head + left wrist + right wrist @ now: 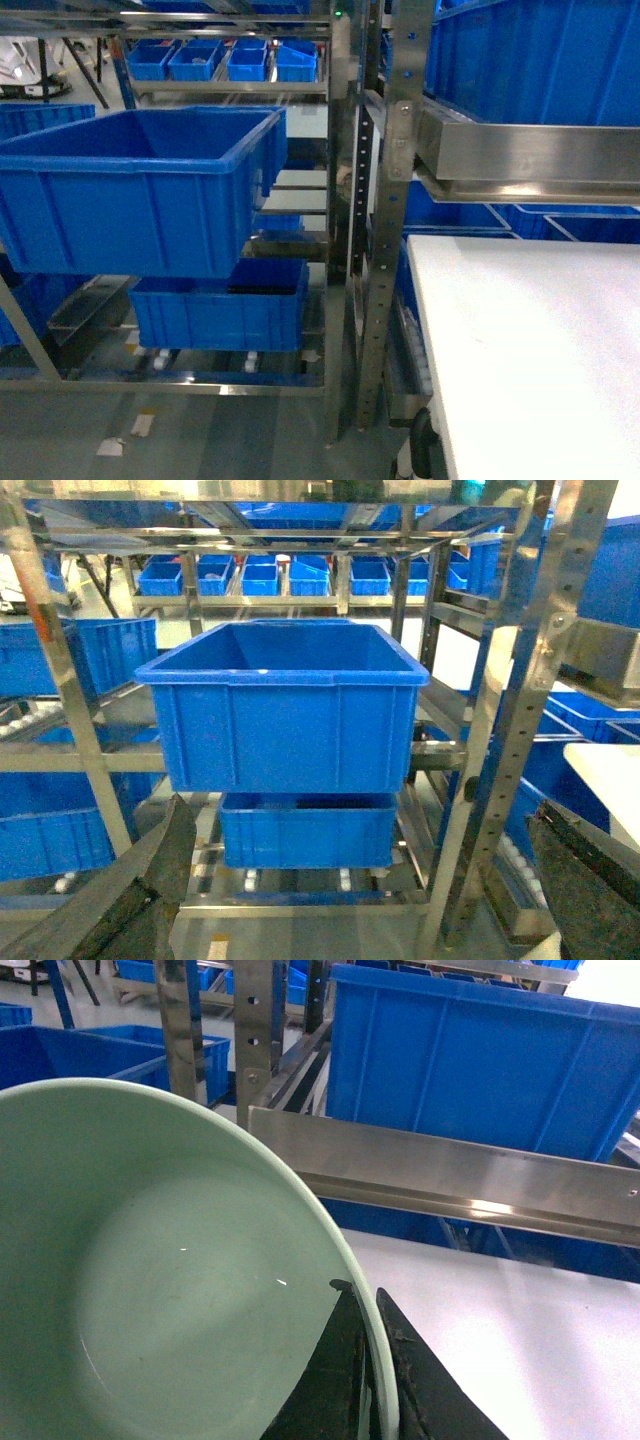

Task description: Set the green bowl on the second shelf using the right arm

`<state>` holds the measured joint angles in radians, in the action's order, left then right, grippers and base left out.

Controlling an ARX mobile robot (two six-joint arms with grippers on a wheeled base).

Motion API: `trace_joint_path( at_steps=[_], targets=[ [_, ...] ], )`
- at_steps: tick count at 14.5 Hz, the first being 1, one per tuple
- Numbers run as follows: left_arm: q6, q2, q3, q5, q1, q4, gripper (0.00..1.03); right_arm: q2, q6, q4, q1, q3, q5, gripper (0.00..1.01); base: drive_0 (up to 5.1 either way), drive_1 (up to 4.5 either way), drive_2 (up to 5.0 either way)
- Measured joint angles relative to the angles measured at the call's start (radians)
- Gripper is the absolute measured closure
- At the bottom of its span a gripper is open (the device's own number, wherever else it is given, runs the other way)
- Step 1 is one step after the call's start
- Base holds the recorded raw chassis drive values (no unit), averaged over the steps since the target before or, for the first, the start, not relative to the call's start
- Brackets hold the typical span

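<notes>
Green bowl (170,1290) pinched by its rim in right gripper (368,1380), carried tipped on its side over white shelf (520,1330) for placing.

Left gripper (340,900) — two broad, dark fingers (150,900) with a rough, worn matte surface, at the lower left and lower right of the frame. Right gripper (368,1380) — two black, tapering fingers (425,1390) with a coarse texture, bottom centre.
</notes>
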<state>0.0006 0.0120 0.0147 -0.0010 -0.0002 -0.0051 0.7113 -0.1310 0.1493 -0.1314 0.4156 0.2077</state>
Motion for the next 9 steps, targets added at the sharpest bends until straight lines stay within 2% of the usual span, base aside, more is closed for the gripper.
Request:
trace_joint_path(
  at_steps=[9],
  targets=[
    [0.000, 0.000, 0.000, 0.000, 0.000, 0.000, 0.05, 0.000, 0.000, -0.001, 0.000, 0.000, 0.000, 0.99, -5.0, 2.48, 2.5]
  ],
)
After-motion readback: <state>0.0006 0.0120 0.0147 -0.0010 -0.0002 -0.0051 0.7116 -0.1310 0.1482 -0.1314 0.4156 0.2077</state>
